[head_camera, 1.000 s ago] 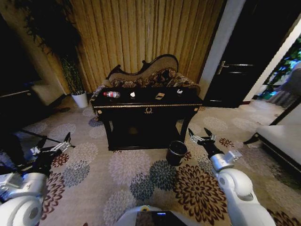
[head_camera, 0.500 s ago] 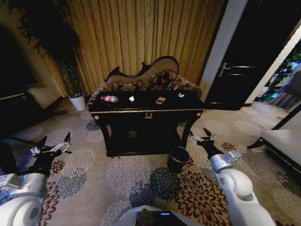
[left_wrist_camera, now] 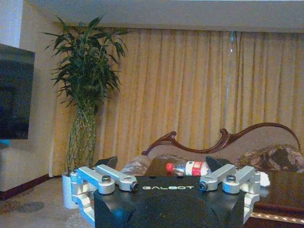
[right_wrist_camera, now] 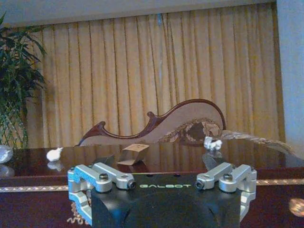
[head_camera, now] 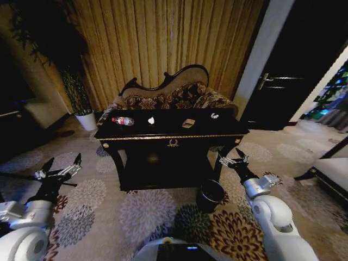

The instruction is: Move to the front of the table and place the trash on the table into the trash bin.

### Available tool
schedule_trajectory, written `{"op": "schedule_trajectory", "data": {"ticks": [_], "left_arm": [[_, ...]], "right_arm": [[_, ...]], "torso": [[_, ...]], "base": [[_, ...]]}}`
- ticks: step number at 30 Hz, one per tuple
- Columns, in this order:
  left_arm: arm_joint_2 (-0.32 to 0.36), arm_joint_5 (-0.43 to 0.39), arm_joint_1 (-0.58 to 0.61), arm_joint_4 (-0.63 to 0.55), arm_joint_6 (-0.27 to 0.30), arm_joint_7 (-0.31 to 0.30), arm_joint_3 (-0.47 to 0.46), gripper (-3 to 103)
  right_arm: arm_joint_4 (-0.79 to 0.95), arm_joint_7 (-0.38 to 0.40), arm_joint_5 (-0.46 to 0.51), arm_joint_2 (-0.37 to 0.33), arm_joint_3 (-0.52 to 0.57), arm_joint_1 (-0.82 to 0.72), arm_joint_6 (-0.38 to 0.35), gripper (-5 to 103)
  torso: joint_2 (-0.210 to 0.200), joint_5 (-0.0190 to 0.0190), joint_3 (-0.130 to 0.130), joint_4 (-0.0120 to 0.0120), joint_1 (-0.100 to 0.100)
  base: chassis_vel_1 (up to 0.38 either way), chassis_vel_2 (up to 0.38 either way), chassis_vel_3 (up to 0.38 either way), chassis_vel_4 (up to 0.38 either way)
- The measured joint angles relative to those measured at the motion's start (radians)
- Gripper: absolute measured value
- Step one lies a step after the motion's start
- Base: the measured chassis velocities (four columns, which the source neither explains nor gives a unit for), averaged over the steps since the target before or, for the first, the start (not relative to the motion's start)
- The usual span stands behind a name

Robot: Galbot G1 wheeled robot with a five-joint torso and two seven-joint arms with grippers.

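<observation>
Table (head_camera: 172, 137) at 12 o'clock, sofa (head_camera: 168, 95) behind. On top, from 10 to 1 o'clock: bottle (head_camera: 123, 120), paper wad (head_camera: 151, 120), box (head_camera: 188, 123), second wad (head_camera: 215, 115). Bin (head_camera: 210, 194) on carpet at 1 o'clock, below table's front right corner. Left gripper (head_camera: 61, 166) at 9 o'clock, raised, well off table, fingers spread, empty. Right gripper (head_camera: 234, 157) at 2 o'clock, near right table leg, above bin, fingers spread, empty. Plant pot (head_camera: 86, 120) at 10 o'clock.
</observation>
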Motion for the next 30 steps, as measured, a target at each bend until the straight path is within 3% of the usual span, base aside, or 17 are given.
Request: {"op": "schedule_trajectory", "data": {"ticks": [19,30], "left_arm": [[-0.005,-0.001,0.002,-0.005,0.0,0.001,-0.001,100],[-0.003,-0.003,0.004,-0.014,-0.002,0.001,-0.005,100]], "right_arm": [[-0.008,-0.002,-0.014,0.0,-0.002,0.007,0.014,100],[-0.023,0.035,-0.004,-0.01,-0.022,0.051,-0.001,100]], "torso": [[0.0,0.0002,0.0,-0.0002,0.0],[0.0,0.0002,0.0,-0.0003,0.0]], "base": [[-0.173,0.152,0.171,-0.172],[-0.013,0.013,0.012,-0.017]]}}
